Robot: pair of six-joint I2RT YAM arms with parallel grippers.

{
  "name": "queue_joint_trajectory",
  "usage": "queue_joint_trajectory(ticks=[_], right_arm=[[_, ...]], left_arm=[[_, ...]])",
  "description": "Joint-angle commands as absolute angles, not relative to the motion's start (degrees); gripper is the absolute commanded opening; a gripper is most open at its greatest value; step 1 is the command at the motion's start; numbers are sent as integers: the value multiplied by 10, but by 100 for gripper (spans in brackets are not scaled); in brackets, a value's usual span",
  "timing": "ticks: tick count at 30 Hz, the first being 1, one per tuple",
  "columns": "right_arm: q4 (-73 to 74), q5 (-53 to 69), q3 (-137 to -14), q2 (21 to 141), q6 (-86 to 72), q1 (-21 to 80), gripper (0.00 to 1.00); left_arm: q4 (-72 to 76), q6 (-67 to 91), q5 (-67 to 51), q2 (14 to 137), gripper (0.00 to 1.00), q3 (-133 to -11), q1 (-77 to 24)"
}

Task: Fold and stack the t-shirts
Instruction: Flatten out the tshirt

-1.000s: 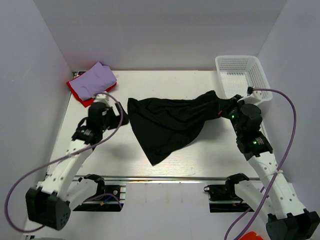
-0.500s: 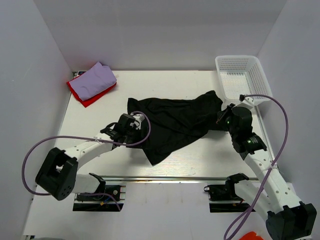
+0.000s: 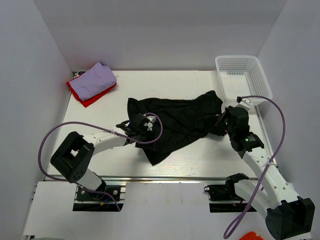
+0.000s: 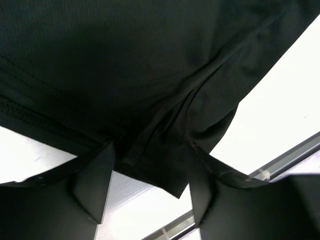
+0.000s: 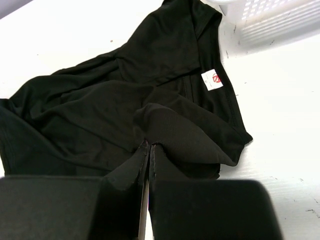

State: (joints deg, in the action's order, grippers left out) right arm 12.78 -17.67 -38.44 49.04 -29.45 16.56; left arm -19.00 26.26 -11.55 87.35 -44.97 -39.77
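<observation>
The black t-shirt lies crumpled across the middle of the table. My left gripper is low over its left part; in the left wrist view it is open, with a fold of the black t-shirt lying between the fingers. My right gripper is at the shirt's right end; in the right wrist view it is shut on a raised fold of the black t-shirt. The lavender t-shirt lies folded on the red t-shirt at the back left.
A white mesh basket stands at the back right, and it shows in the right wrist view. A white label shows on the black shirt. White walls enclose the table. A metal rail runs along the near edge.
My left arm has swung down and to the right, from the shirt's left edge onto its left part. My right gripper has come down lower at the shirt's right end.
</observation>
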Motion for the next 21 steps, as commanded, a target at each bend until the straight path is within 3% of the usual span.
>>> queue_joint_trajectory(ticks=[1,7,18,21], right_arm=[[116,-188,-382,493,-287,163,0],[116,-192,-383,495,-286,163,0],[115,-184,-383,497,-284,161,0],[115,-181,-383,497,-284,163,0]], left_arm=[[-188,272,-98,875,66,-475,-407],[-211,272,-91,892,48,-489,-417],[-303,272,5,903,54,-521,-433],[-282,272,-17,914,38,-521,-439]])
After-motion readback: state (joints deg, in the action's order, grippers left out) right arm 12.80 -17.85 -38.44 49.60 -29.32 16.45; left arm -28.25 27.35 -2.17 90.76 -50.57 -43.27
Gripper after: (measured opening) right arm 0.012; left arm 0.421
